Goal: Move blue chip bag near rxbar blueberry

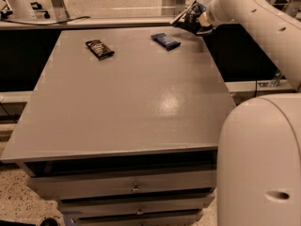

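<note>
Blue chip bag [191,13] hangs in my gripper [198,23] over the far right corner of the grey table [141,107]. It is clamped by its crumpled upper part and, as far as I can tell, is clear of the tabletop. The rxbar blueberry [165,41] lies flat on the table just to the left of the bag, near it but not touching. A black-wrapped bar [99,49] lies well apart toward the far left.

I judge the bag to be light, mostly air. Its soft, crinkly skin gives under the jaws, and the slick film could slide if I hold too little of it. The chips inside are brittle, so a hard squeeze across the belly would crush them. The flat crimped seam, or a gathered fold near the top, is the better hold, and that is roughly where I seem to have it.

Hanging loose, the bag may swing and turn as my arm [256,18] moves. It is far bigger than the bar and could push it on landing, so a slow, low set-down beside the bar suits it.
</note>
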`<state>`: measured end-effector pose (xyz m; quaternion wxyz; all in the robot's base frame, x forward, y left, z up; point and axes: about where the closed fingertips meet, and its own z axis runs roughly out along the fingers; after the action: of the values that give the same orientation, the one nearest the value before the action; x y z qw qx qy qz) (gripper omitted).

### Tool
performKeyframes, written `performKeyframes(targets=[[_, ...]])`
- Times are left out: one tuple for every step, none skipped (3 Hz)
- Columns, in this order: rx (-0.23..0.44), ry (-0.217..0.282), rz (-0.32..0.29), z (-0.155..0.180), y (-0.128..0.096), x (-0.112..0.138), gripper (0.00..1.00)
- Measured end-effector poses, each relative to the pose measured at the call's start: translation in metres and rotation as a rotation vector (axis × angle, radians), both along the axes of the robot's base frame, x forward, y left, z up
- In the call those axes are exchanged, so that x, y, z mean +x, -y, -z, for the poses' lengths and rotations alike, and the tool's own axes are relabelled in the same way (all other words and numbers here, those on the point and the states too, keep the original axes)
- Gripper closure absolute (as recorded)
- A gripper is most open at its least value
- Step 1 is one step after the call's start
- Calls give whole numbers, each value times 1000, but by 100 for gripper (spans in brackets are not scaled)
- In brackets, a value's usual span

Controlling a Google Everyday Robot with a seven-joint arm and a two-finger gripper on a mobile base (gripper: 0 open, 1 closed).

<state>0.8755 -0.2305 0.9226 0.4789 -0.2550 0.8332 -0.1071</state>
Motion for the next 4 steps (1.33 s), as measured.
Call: performKeyframes(targets=[[71,12,4,8,-25,15,100],[164,8,-10,21,-46,16,100],[279,-1,-39,35,-66,7,100],[397,-1,-86,39,-87,-9,100]])
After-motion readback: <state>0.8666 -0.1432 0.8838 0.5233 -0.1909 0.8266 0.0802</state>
